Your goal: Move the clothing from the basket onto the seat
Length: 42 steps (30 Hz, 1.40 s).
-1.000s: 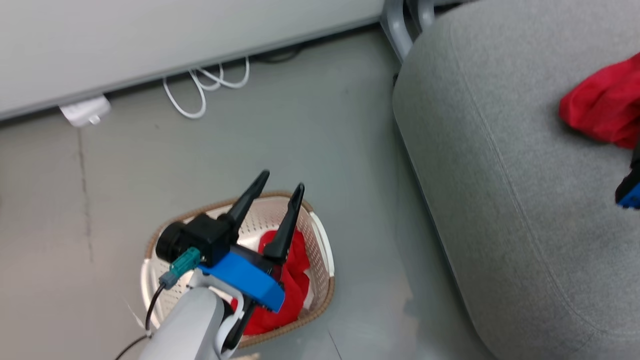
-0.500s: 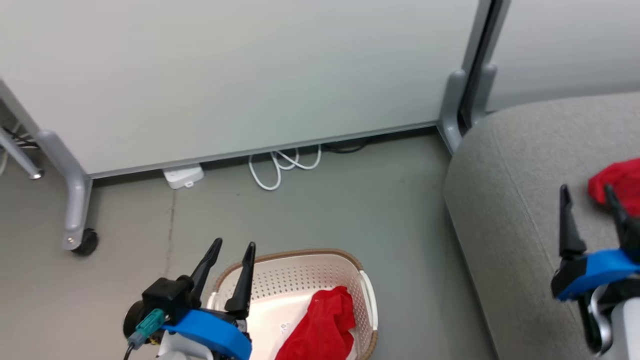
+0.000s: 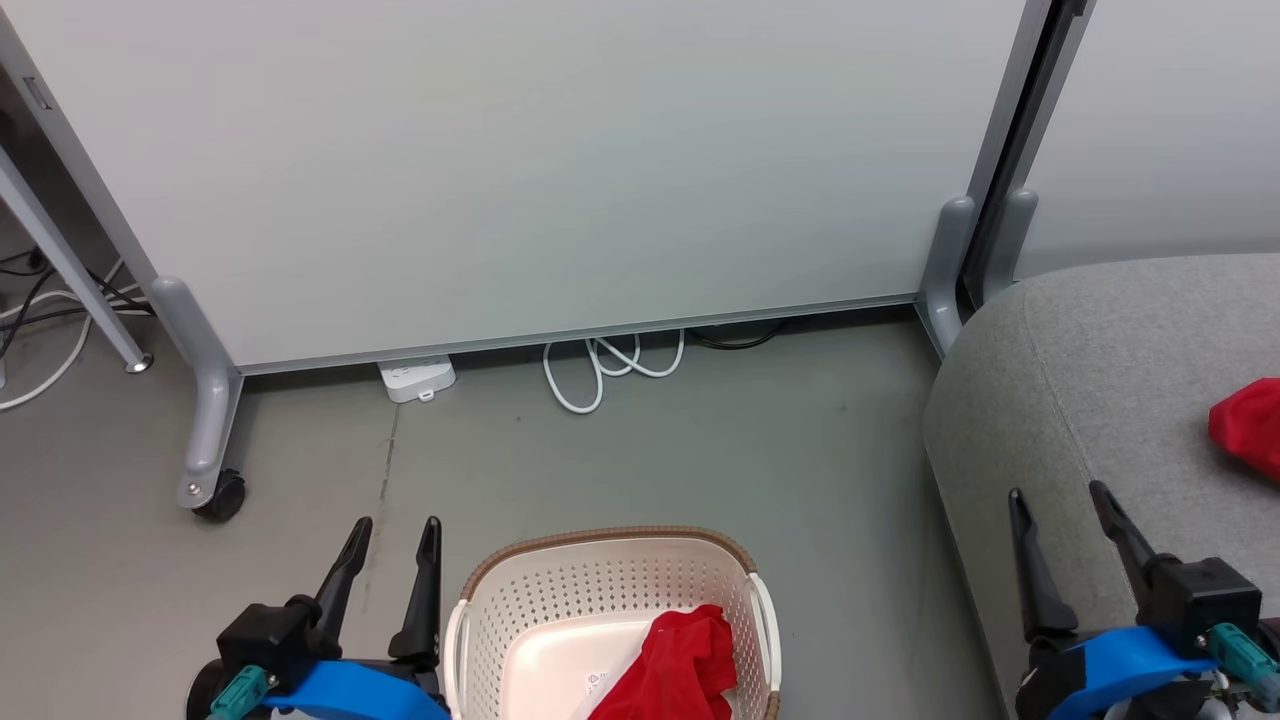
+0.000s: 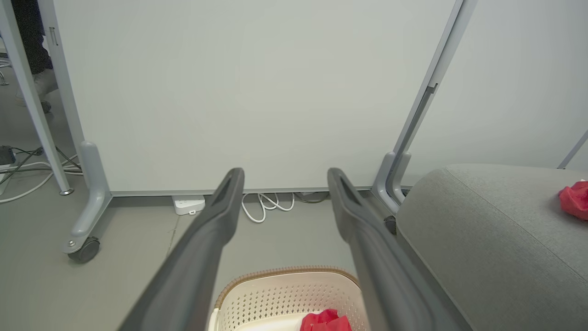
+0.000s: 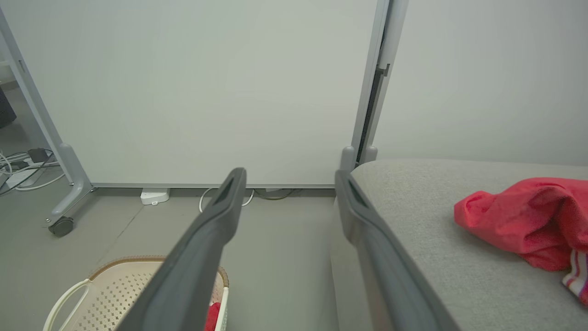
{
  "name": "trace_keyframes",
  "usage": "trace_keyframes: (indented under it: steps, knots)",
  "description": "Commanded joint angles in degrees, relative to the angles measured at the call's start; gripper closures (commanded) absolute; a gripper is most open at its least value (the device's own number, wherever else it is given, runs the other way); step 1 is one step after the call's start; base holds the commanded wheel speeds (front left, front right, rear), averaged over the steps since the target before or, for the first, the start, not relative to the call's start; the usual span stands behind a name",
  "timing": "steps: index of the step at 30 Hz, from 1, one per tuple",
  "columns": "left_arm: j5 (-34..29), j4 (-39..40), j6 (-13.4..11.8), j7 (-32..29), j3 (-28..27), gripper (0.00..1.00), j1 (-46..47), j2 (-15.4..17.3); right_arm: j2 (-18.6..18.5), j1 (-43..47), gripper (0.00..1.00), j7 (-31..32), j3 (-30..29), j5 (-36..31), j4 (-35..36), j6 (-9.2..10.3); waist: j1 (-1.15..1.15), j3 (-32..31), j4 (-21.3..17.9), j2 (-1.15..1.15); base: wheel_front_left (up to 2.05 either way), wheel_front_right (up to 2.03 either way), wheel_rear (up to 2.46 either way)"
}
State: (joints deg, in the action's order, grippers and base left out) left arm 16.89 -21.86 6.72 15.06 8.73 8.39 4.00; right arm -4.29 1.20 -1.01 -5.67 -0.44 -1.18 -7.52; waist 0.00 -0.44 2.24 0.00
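Grey floor (image 3: 650,450), white partition panels (image 3: 520,170) behind. One basket (image 3: 610,535), lower centre, holds one red garment (image 3: 665,670). Second red garment (image 3: 1250,425) lies on the one grey seat (image 3: 1100,380), right edge. Two grippers: left gripper (image 3: 398,523) lower left, right gripper (image 3: 1056,490) lower right, both spread wide, both empty.

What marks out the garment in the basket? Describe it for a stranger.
Left of the grey seat, a cream basket stands on the floor. The plain red garment lies crumpled inside it; the striped red garment lies on the seat.
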Motion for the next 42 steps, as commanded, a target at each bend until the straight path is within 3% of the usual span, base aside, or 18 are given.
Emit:
trace_keyframes:
  steps: [1, 26, 34, 42]
  knots:
    - [-0.55, 0.19, 0.23, 0.18, -0.72, 0.0, -0.9, -0.05, 0.38, 1.27, 0.0, 0.32, 0.65, 0.19, 0.91, 0.05, 0.0, -0.05, -0.07, 0.0, 0.0, 0.0, 0.0]
    - [-1.79, 0.02, 0.72, 0.18, -2.1, 0.0, -2.37, -0.92, 1.45, 3.2, 0.0, 1.69, 2.0, -0.43, 2.54, 0.05, 0.0, 0.26, 0.94, 0.0, 0.0, 0.0, 0.0]
    - [-1.68, 0.2, 0.77, 0.18, -1.44, 0.0, 0.34, -1.03, 1.45, -0.61, 0.0, 1.43, 2.98, -0.31, 4.23, 0.05, 0.0, 6.95, -0.83, 0.0, 0.0, 0.0, 0.0]
    - [-2.06, -1.67, 0.77, 0.18, 0.96, 0.0, 6.43, -1.01, 0.56, -8.32, 0.0, 0.32, 4.86, -0.02, 5.92, 0.06, 0.0, 19.73, -5.12, 0.0, 0.0, 0.0, 0.0]
